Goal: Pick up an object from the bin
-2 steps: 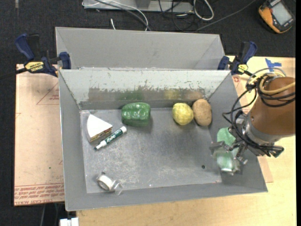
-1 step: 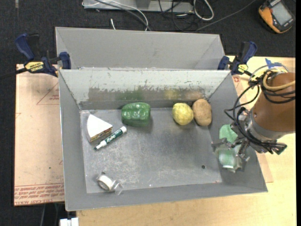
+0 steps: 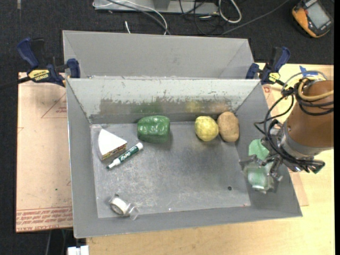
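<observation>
My gripper [image 3: 258,165] hangs over the bin's right sloping wall, near the floor's right edge. Its two pale green fingers [image 3: 258,149] stand apart, so it is open, and nothing shows between them. The nearest loose things lie up and to its left against the back wall: a brown potato [image 3: 228,127] touching a yellow lemon [image 3: 206,128]. Neither is between the fingers.
A green pepper-like lump [image 3: 153,127] lies at the back centre. At the left are a white wedge [image 3: 110,144] and a green-and-white marker [image 3: 125,155]. A small silver tape roll [image 3: 121,206] sits at the front left. The arm and its cables come in from the right.
</observation>
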You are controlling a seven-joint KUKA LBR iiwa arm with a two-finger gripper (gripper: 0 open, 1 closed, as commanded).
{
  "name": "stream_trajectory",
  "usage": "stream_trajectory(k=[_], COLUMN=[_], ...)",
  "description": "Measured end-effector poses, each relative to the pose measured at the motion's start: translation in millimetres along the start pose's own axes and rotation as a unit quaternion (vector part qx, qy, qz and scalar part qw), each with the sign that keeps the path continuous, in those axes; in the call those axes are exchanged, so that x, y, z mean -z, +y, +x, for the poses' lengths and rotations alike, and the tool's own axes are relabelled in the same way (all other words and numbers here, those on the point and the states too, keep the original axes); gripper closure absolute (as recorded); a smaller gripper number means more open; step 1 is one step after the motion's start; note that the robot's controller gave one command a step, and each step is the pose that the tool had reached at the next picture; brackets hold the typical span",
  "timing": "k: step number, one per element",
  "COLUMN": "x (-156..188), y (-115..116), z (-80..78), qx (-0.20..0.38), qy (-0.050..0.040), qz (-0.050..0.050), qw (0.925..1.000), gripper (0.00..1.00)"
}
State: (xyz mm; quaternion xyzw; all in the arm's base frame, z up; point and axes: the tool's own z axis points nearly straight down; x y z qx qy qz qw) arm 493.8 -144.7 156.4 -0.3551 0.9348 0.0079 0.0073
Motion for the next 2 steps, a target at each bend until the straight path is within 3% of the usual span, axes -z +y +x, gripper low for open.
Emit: stream_trajectory(k=[2], x=[13.7], y=[0.5], z=[-1.1], qx=[-0.001], qy=[-0.0004], qz=[-0.001], qw=[1.0000], gripper=[1.00])
